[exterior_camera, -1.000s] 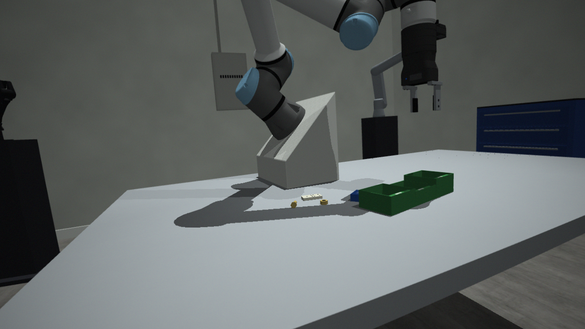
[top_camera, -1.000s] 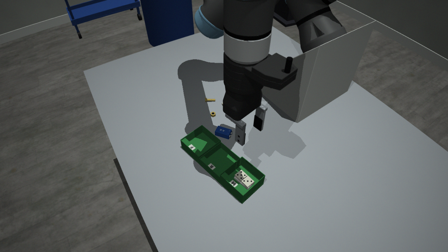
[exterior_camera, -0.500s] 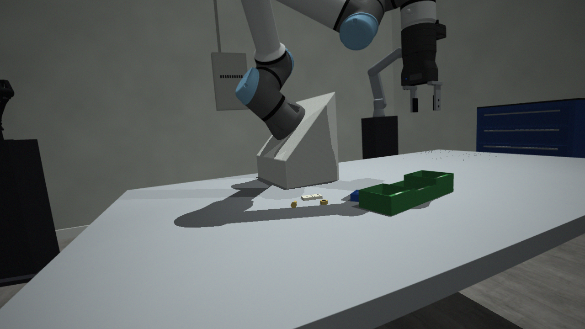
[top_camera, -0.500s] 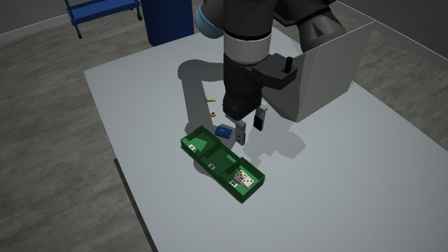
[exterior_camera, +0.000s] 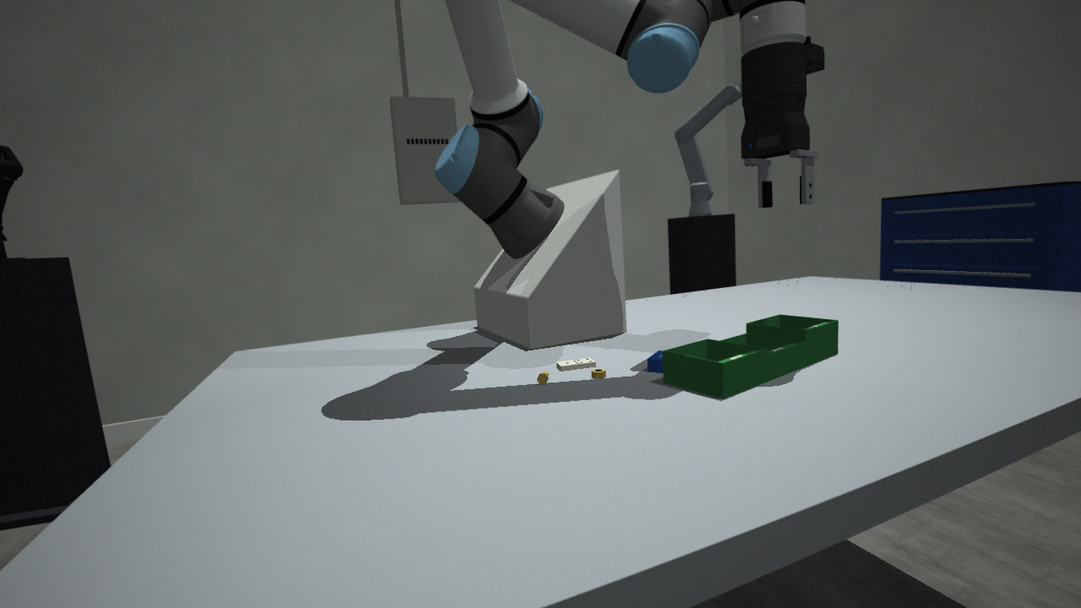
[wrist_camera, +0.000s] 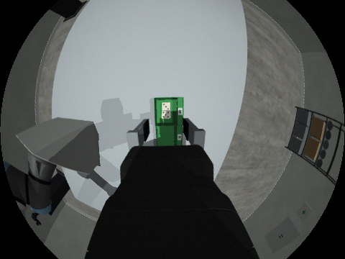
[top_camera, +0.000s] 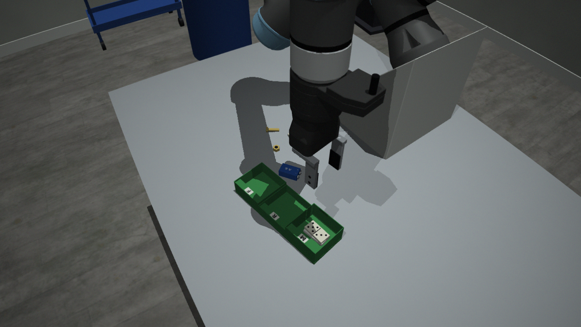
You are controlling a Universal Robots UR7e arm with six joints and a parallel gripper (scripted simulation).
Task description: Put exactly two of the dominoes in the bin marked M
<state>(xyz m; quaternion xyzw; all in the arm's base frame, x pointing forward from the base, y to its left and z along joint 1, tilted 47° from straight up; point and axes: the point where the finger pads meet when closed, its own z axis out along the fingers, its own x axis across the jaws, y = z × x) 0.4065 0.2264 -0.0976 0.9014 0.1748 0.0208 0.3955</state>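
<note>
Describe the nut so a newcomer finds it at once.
Find the green bins on the table. Beyond bin F's end in the top view, past the blue battery, lies the nut. It is brass-coloured and ring-like with a dark hole, unlike the long bolt.

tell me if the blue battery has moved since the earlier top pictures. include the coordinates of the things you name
No, the blue battery [top_camera: 289,171] [exterior_camera: 655,361] lies just beside the F bin [top_camera: 239,195] as before.
</note>
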